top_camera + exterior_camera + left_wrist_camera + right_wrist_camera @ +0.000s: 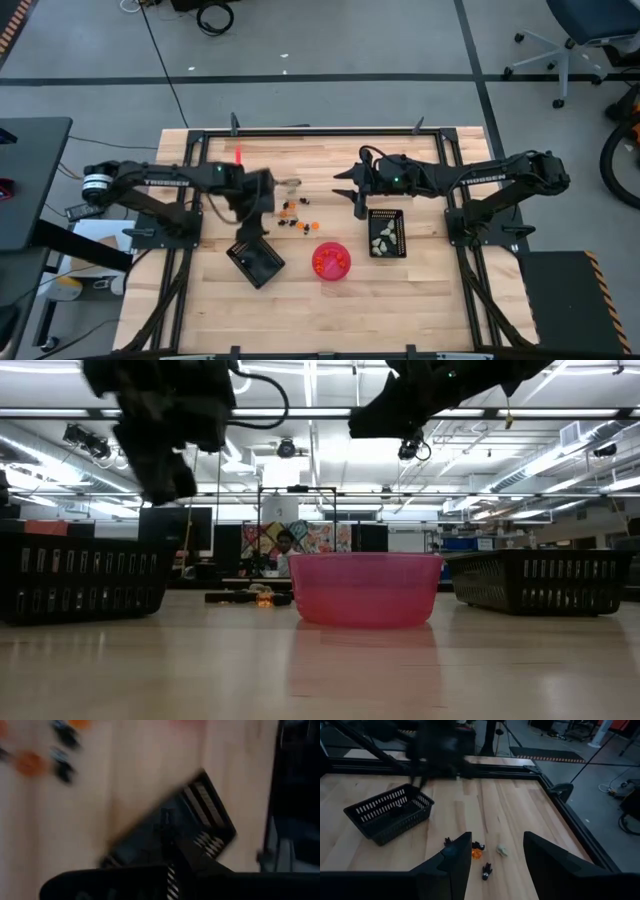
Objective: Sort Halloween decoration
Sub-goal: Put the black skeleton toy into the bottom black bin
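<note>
While the right gripper (492, 865) hovers, fingers part open, high and to the right of the pale piece (502, 851), neighbouring black pieces (486, 870) don't risk getting snagged.

A loose scatter of tiny orange and black Halloween decoration pieces (296, 213) lies on the bare wooden table (420, 290) between my two arms. From my right wrist I see an orange piece (477, 853), a black piece (486, 870) and a pale whitish-green piece (502, 851) near one another. More pale whitish-green pieces (382, 238) lie heaped in the black grid tray (401, 233) on my right.
</note>
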